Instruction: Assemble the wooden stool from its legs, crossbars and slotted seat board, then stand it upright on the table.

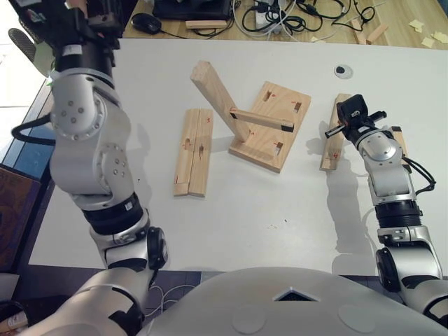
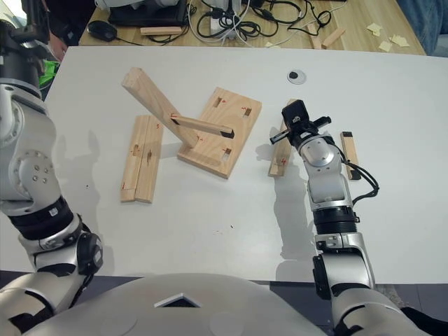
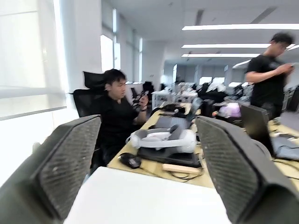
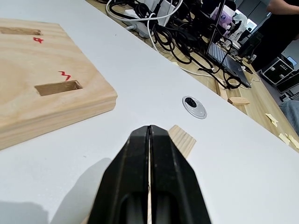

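The slotted seat board [image 1: 276,129] lies flat at mid-table. One leg [image 1: 215,94] stands in it, leaning to the left, and a crossbar [image 1: 262,120] sticks out of that leg over the board. Left of the board, two legs [image 1: 194,150] lie flat side by side. Another leg [image 1: 334,143] lies to the right, and a short crossbar [image 2: 348,155] lies beyond it. My right gripper [image 4: 150,133] hovers over that right leg [image 4: 182,139], shut with nothing between its fingers. My left gripper [image 3: 149,158] is raised high at the far left, open and empty, facing the room.
A round grey grommet [image 1: 343,71] sits in the table behind the right leg. Beyond the table's far edge is a wooden desk with a mouse [image 1: 145,22], cables [image 1: 301,14] and loose wood pieces [image 1: 206,24]. The table's front half is bare.
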Robot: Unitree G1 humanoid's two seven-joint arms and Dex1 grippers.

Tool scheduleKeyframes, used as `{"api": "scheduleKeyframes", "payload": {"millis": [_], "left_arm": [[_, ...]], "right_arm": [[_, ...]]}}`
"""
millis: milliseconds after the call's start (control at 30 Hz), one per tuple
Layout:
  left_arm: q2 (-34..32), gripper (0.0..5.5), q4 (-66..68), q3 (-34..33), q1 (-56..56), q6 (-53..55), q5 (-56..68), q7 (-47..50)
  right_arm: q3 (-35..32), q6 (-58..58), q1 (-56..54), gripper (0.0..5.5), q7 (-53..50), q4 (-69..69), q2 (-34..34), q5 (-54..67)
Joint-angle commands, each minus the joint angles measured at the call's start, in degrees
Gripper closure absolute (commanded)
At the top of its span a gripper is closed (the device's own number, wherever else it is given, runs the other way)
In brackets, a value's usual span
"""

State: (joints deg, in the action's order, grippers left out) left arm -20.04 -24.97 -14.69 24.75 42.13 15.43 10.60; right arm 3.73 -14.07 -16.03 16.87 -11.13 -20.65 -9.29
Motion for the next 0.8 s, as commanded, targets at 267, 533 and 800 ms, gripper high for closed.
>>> {"api": "scheduleKeyframes", "payload": {"millis": [267, 533, 800], "left_arm": [[-10.3, 1.38, -3.3, 8.2, -20.4, 32.4, 6.1, -17.3], [-16.1, 1.38, -10.0, 8.1, -25.1, 40.0, 8.2, -23.8], [-16.4, 1.38, -12.6, 8.9, -25.8, 42.9, 8.6, -26.2]], "right_arm": [[0.1, -7.6, 7.8, 5.5, -2.9, 15.0, 5.5, 1.3], [1.3, -15.8, 14.6, 5.5, -4.0, 27.2, 9.5, 2.3], [2.1, -21.5, 16.5, 5.5, -4.2, 33.0, 10.9, 4.0]]}}
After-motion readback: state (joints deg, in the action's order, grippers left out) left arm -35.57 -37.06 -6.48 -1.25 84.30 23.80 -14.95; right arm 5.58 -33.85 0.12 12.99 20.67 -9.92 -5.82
